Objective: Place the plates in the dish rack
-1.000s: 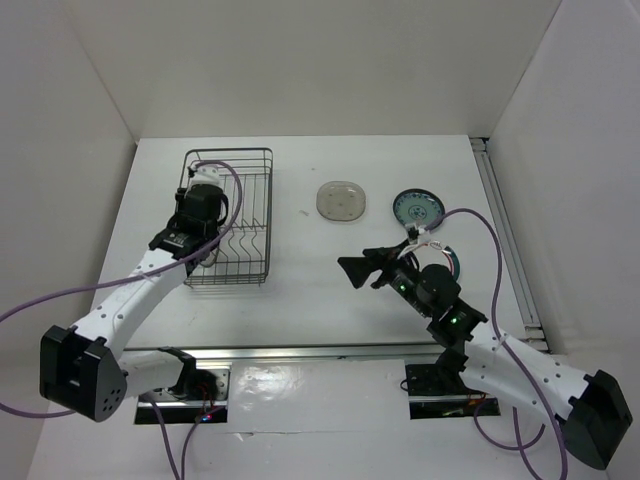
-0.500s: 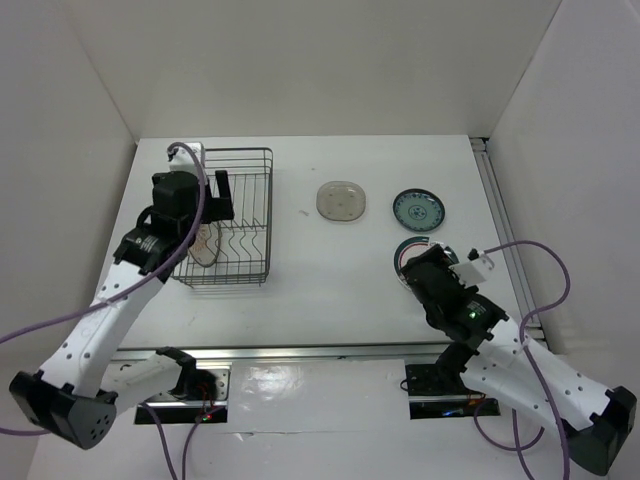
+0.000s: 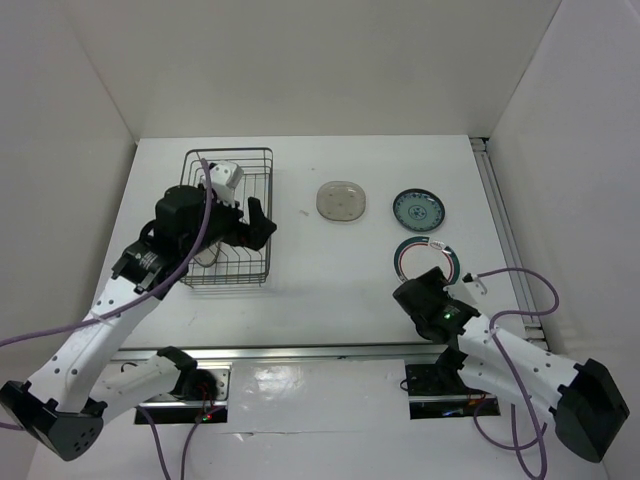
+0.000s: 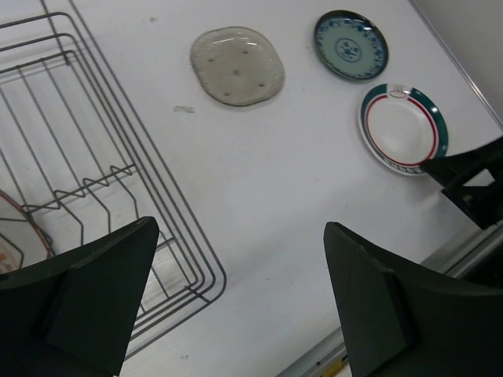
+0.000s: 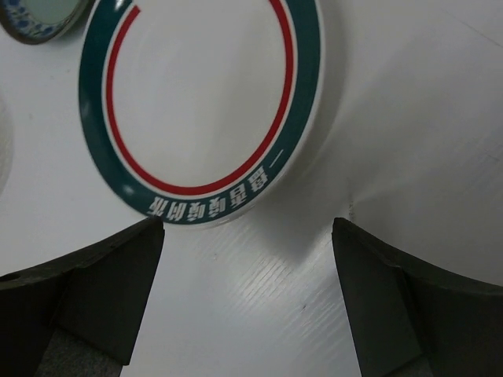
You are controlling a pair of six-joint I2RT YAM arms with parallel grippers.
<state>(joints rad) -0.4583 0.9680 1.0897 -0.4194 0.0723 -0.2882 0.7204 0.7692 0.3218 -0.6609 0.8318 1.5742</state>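
In the left wrist view the orange plate (image 4: 17, 229) is only a sliver at eight o'clock, cut by the edge and tucked behind a finger (image 4: 86, 290). The rack (image 4: 118, 169) runs out of view at nine and twelve. From overhead the left arm (image 3: 190, 225) covers the rack's middle and left, and the right arm (image 3: 440, 312) hides its own fingers beneath it. The right wrist camera clips the ringed plate (image 5: 204, 102) at twelve and shows the teal plate (image 5: 35, 20) as a crumb at eleven. I can't read the rim lettering (image 5: 208, 200).

Top camera overhead; left wrist high and oblique, right wrist close above shared red-ringed plate (image 5: 200, 102).
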